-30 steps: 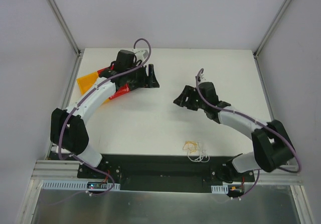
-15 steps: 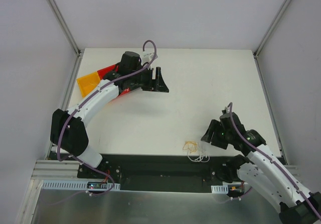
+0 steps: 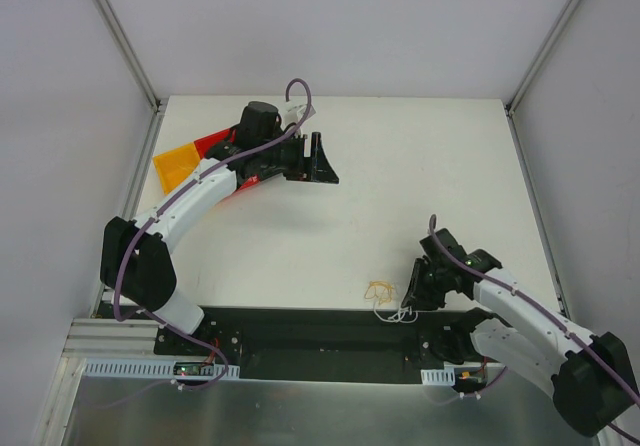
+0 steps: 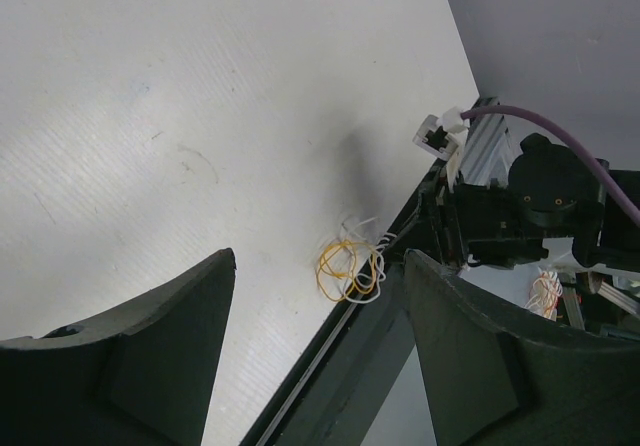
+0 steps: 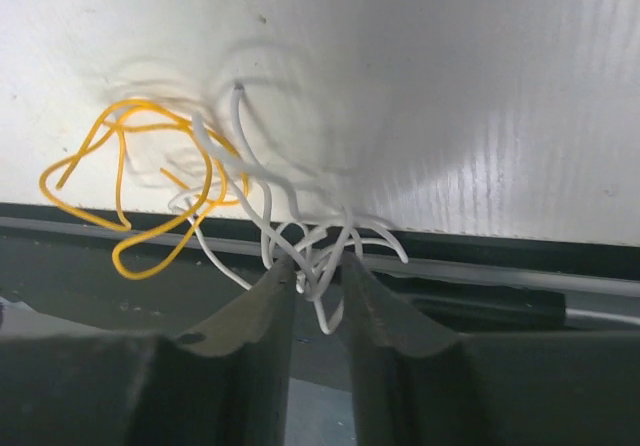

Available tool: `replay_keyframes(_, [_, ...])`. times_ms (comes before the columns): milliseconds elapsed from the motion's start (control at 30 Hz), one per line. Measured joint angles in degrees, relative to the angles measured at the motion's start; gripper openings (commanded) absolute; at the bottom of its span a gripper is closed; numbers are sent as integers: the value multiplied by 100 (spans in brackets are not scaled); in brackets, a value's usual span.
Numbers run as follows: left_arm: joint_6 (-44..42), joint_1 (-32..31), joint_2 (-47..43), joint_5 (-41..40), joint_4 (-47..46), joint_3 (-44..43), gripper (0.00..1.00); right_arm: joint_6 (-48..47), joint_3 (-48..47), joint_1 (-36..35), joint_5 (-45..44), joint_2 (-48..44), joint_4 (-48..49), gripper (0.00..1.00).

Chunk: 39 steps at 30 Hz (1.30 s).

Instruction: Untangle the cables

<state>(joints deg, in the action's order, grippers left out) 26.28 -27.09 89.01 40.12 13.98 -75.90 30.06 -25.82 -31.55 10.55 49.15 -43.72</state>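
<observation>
- The white table [image 3: 400, 166] fills the overhead view inside pale walls.
- A black rail [image 3: 300, 326] runs along the table's 6 o'clock edge and carries both arm bases.
- The left arm [image 3: 190, 201] curves from its base at 7 o'clock up toward 11 o'clock.
- The right arm [image 3: 520, 311] is folded low at 5 o'clock, its wrist tipped down at the near edge.
- An orange sheet [image 3: 175, 166] and a red sheet [image 3: 212, 143] lie at the table's 10 o'clock edge, partly under the left arm.
- The left gripper [image 3: 324, 159] hangs above bare table near 12 o'clock of the table's middle, well apart from the wires. Its fingers are spread wide with nothing between them.
- The right gripper [image 5: 318, 263] is down on the tangle. Its fingers are drawn close with a slim gap, and white strands are bunched in that gap. Whether they pinch the strands, I cannot tell.
- The cables [image 3: 383, 294] lie at about 5 to 6 o'clock, on the table's near edge and spilling onto the rail.
- The yellow strands [image 5: 130, 201] loop at 9 o'clock of the white strands [image 5: 262, 216], and the two are intertwined.
</observation>
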Motion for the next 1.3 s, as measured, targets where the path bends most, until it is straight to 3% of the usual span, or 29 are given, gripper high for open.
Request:
replay_keyframes(167, [-2, 2, 0, 0, -2, 0, 67, -35, -26, -50, -131, 249, 175, 7])
replay_keyframes(567, [-7, 4, 0, -9, -4, 55, 68, -940, -3412, -85, -1572, 557, -57, 2])
replay_keyframes(733, [-35, 4, 0, 162, -37, 57, 68, -1134, -3696, -85, -1572, 608, 96, 2])
replay_keyframes(1000, [-33, 4, 2, 605, -330, 57, 67, -1108, -2896, -66, -1429, 721, 911, 21])
replay_keyframes(1200, [68, 4, 321, 918, -476, 52, 65, -1137, -2295, -39, -2044, 1410, 400, 60])
replay_keyframes(1300, [155, 4, 557, 990, -461, 52, 64, -1200, -2273, -31, -2354, 1410, 81, 68])
